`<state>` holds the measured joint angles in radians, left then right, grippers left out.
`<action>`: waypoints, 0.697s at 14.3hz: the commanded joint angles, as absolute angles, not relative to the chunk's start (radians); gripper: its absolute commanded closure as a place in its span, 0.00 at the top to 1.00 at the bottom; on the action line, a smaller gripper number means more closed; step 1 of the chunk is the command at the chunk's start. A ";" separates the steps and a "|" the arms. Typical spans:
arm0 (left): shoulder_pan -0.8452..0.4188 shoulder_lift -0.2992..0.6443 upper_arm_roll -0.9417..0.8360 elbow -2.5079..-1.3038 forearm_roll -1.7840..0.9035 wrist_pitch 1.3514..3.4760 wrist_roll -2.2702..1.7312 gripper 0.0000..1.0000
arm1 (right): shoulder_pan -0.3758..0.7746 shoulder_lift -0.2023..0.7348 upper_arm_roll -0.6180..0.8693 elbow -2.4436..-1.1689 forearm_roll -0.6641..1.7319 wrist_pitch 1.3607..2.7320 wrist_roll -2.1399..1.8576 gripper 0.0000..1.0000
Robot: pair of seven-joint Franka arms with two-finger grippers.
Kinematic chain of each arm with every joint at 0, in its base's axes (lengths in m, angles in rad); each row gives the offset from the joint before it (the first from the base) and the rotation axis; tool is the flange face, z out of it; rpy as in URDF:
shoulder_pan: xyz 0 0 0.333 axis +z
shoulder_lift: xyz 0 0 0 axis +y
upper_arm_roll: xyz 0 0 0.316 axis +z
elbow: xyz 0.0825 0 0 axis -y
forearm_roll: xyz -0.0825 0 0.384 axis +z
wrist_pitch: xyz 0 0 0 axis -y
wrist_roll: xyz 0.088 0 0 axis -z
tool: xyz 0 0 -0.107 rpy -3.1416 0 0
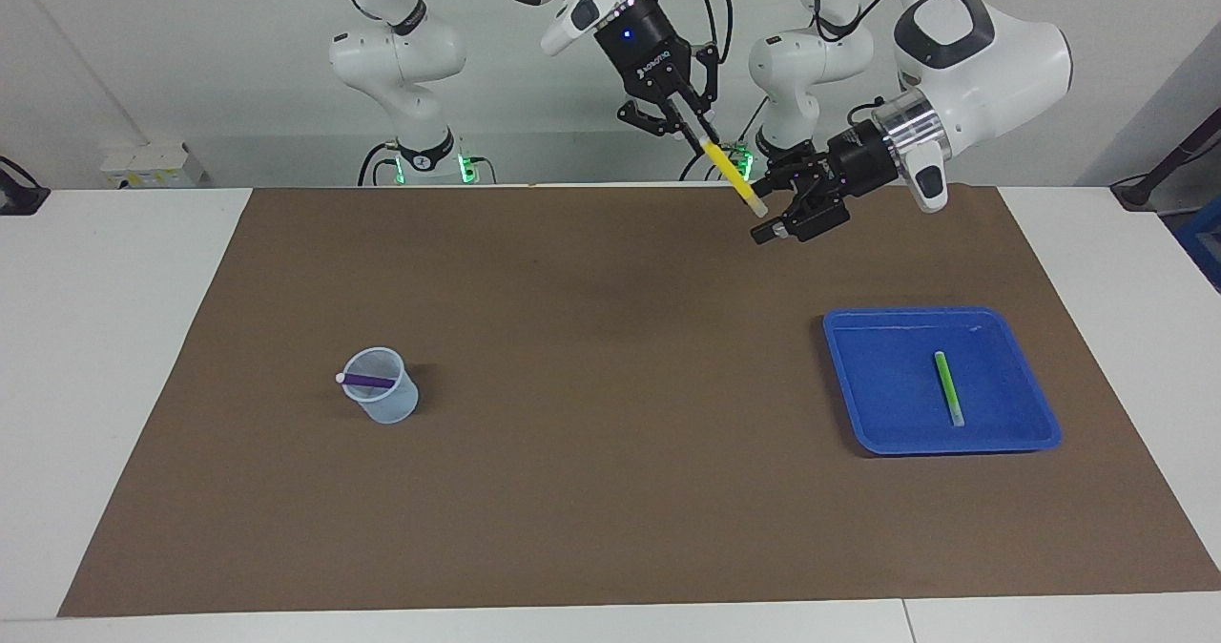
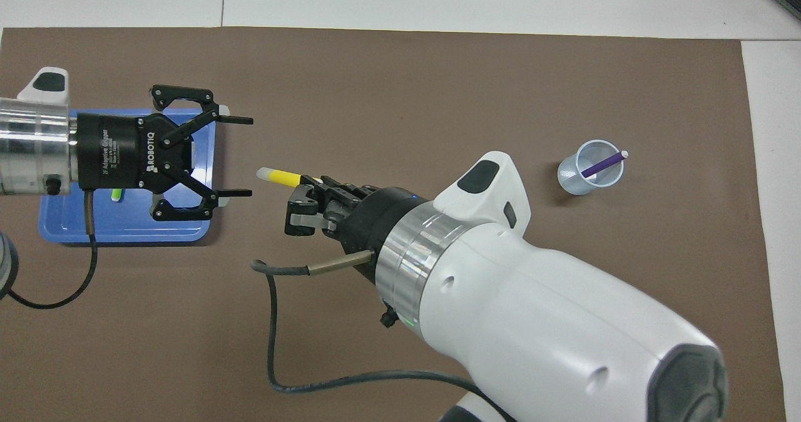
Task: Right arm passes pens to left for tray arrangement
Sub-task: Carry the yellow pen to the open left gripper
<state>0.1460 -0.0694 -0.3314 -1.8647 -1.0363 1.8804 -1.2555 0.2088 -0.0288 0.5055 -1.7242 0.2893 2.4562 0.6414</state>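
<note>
Brown mat (image 1: 610, 490) spread across the white table (image 1: 114, 357), largest item in view

Right arm (image 2: 551, 340): extended up in the air over the mat's middle region, wrist carrying a blue light. Right gripper (image 1: 701, 137) pinched on the yellow pen (image 1: 731, 175), gripping its upper end; pen tilted, pale tip directed down toward the left gripper

Left arm (image 1: 963, 61): raised over the mat near the left arm's end of the table. Left gripper (image 2: 234, 156) held with fingers spread wide, fingertips (image 2: 239, 120) pointed at the yellow pen's pale tip. In the overhead view, tip just short of the open fingers and not between them; in the facing view, tip just beside the gripper. Contact could not be confirmed

Blue tray (image 1: 858, 404): set flat on the mat toward the left arm's end of the table. Green pen (image 1: 948, 388) laid inside, on the tray floor, clear of the rim

Clear cup (image 1: 386, 404): stood upright on the mat toward the right arm's end, well apart from the tray. Purple pen (image 2: 602, 164) leaned inside, pale end projecting over the rim
</note>
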 commanded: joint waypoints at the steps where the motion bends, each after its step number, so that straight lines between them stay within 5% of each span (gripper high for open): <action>1: 0.137 -0.100 -0.322 -1.873 -1.052 1.882 -1.307 0.86 | 0.215 0.000 0.511 -1.712 0.302 2.471 0.657 0.00; 10: 0.153 -0.115 -0.311 -1.879 -1.042 1.812 -1.302 0.51 | 0.215 0.003 0.511 -1.712 0.302 2.473 0.646 0.00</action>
<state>0.1462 -0.0841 -0.3215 -1.8640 -1.0373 1.8482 -1.2950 0.2147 -0.0092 0.5054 -1.7238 0.2893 2.4563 0.6444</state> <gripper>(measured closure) 0.414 0.811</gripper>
